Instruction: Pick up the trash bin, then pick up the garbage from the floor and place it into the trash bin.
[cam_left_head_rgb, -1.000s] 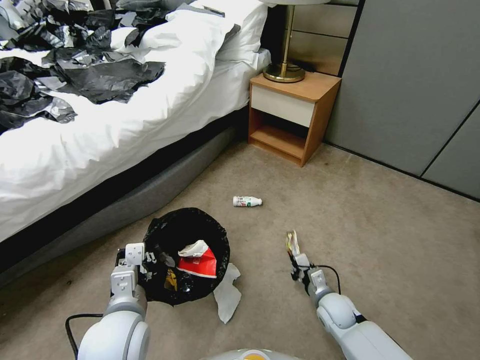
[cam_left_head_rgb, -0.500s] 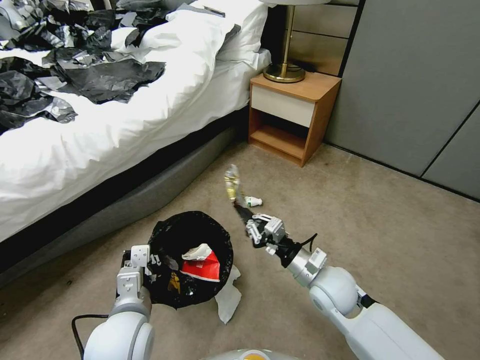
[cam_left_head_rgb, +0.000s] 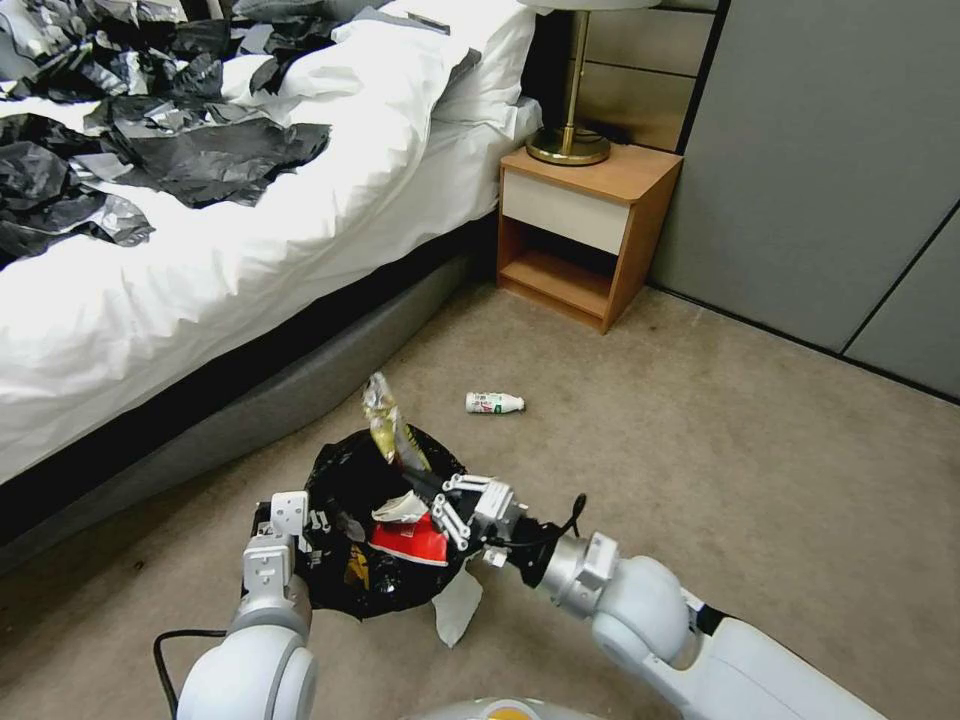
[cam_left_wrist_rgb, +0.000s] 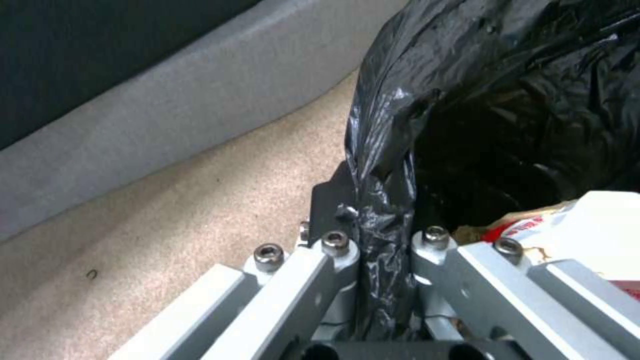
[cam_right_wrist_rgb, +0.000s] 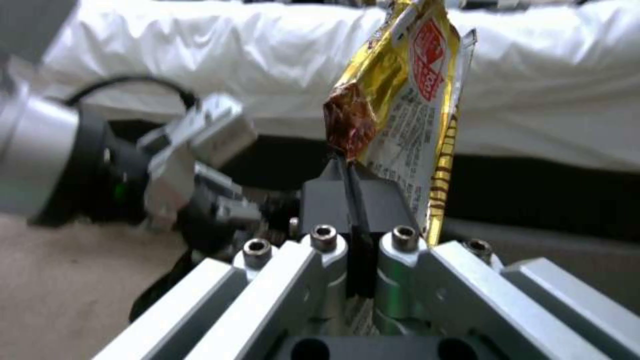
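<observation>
The trash bin, lined with a black bag, hangs just above the carpet with my left gripper shut on its rim. In the left wrist view the fingers pinch the bag's folded edge. A red carton and white paper lie inside the bin. My right gripper is over the bin's opening, shut on a yellow wrapper that sticks up from its fingertips; the wrapper is gold with red print. A white bottle lies on the floor beyond the bin. A white tissue lies beside the bin's near side.
The bed, with a white duvet and black bags on it, runs along the left, with its grey base close behind the bin. A wooden nightstand with a brass lamp stands at the back. Open carpet lies to the right.
My right gripper has carried the yellow wrapper up from the floor on the right, then left and back to above the bin's opening. The left gripper and bin have shifted slightly right.
</observation>
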